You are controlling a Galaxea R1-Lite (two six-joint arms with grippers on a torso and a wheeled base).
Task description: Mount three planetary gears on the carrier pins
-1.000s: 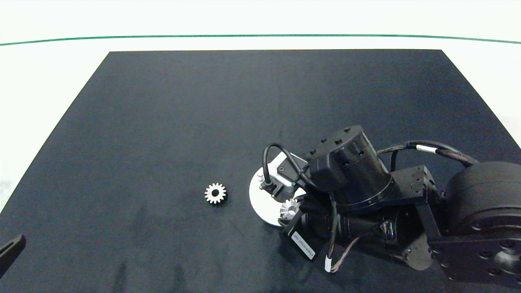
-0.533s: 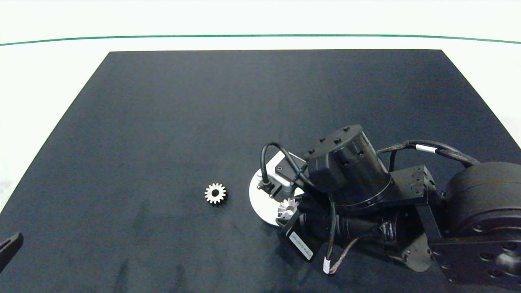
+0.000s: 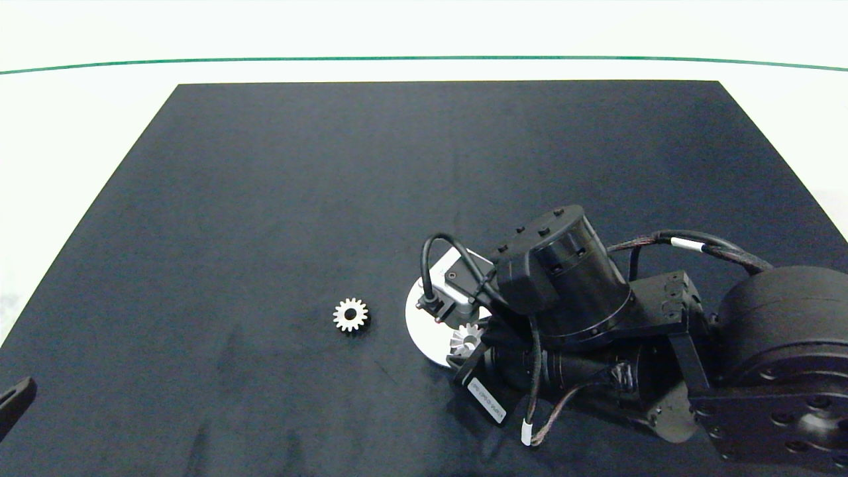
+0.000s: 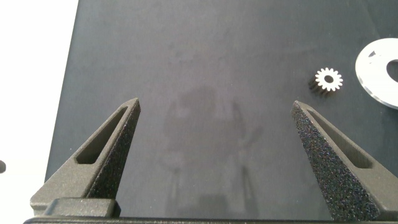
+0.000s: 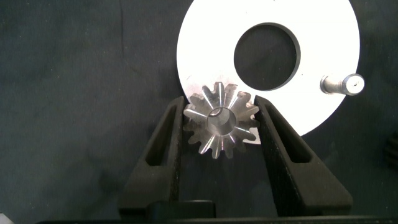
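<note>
My right gripper (image 5: 221,109) is shut on a silver planetary gear (image 5: 221,123), held over the near rim of the white carrier disc (image 5: 205,43). One carrier pin (image 5: 343,84) stands at the disc's rim, apart from the gear; whether a pin lies under the gear is hidden. In the head view the held gear (image 3: 466,339) shows at the disc (image 3: 419,322), with the right arm covering most of it. A second gear (image 3: 350,315) lies flat on the mat left of the disc. My left gripper (image 4: 216,104) hangs open over bare mat, far from that gear (image 4: 328,79) and the disc (image 4: 376,67).
A dark mat (image 3: 331,185) covers the white table (image 3: 79,119), with a green line (image 3: 265,61) across the far side. The left gripper's tip (image 3: 13,401) shows at the head view's lower left edge.
The right arm has shifted slightly left with the gear, bringing it further over the disc's rim. The left gripper's tip has stayed about where it was.
</note>
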